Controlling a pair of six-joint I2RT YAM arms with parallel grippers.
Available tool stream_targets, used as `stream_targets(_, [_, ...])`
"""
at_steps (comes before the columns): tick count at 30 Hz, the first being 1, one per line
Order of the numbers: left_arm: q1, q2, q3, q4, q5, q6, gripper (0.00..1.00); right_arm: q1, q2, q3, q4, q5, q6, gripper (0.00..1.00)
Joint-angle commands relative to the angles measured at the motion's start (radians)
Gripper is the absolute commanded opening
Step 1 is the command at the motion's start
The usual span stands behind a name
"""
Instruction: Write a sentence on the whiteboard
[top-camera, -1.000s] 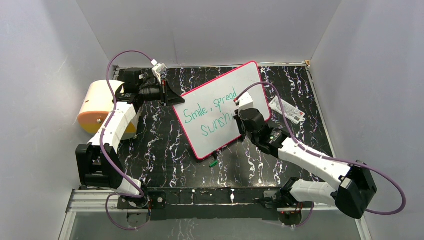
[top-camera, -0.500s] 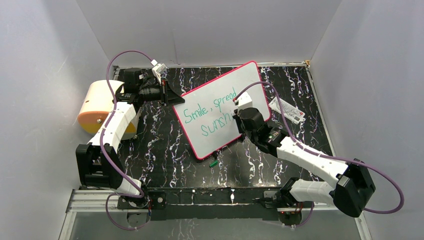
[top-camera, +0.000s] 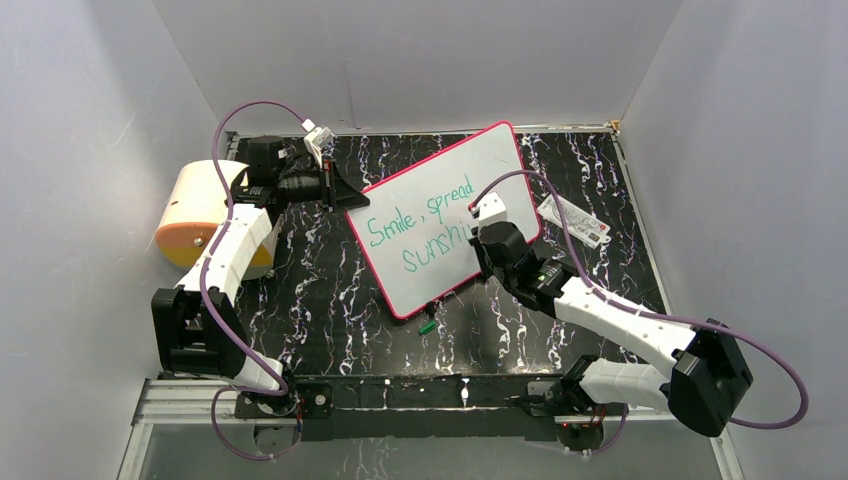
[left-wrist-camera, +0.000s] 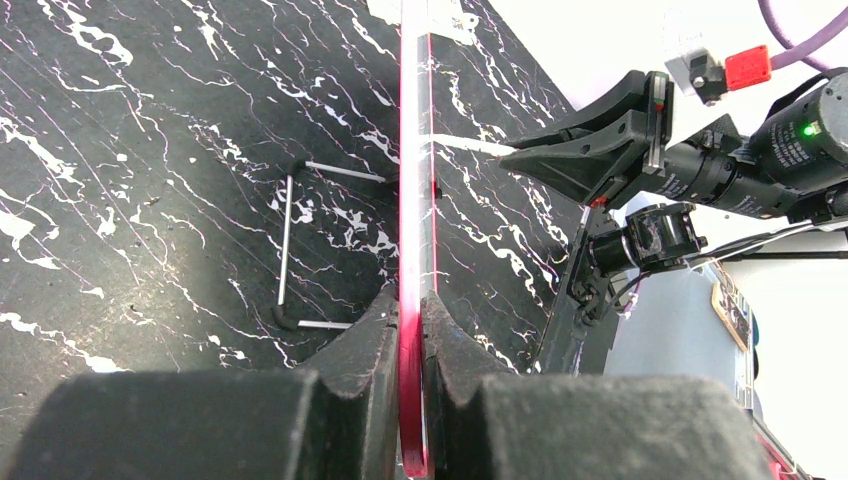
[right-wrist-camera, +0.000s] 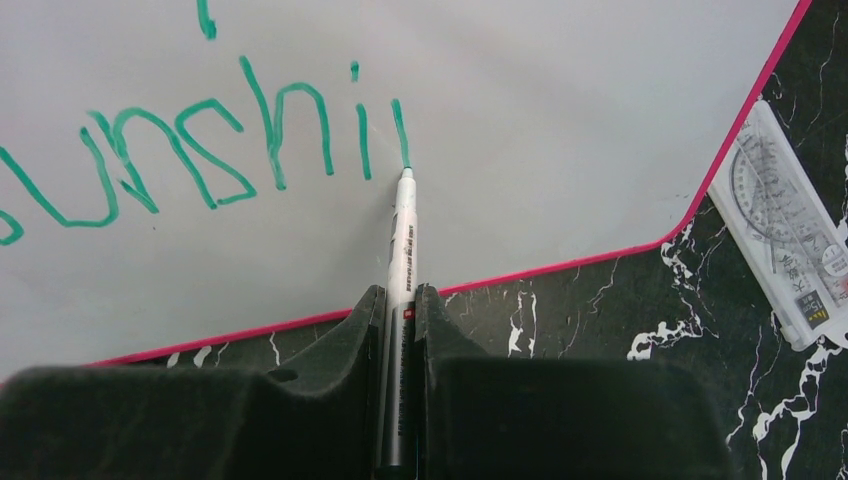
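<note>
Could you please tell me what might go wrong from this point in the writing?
The left tool pinches only the thin rim of the whiteboard, so marker pressure may shift the board and warp the sentence. The right tool grips the marker well back from its tip, so it might tilt mid-stroke.

A black table top with white wiggly lines like marble fills the floor of a box with plain grey walls. On the left side sits a big round roll, cream on the outside and orange on its end. On the right, a flat white plastic packet with a red mark lies on the table; up close it shows a ruler and a half-circle measuring tool inside. A tiny green cap lies near the middle. A thin bent metal wire lies flat on the table. A silver metal bar runs along the near edge.
</note>
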Motion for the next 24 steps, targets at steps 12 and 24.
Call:
stream_targets(12, [-0.017, 0.016, -0.031, -0.071, -0.058, 0.042, 0.0, -0.007, -0.012, 0.003, 0.046, -0.018, 0.011, 0.0])
stream_targets(24, [-0.017, 0.017, -0.031, -0.071, -0.059, 0.042, 0.0, -0.007, -0.047, 0.034, 0.078, 0.004, -0.024, 0.0])
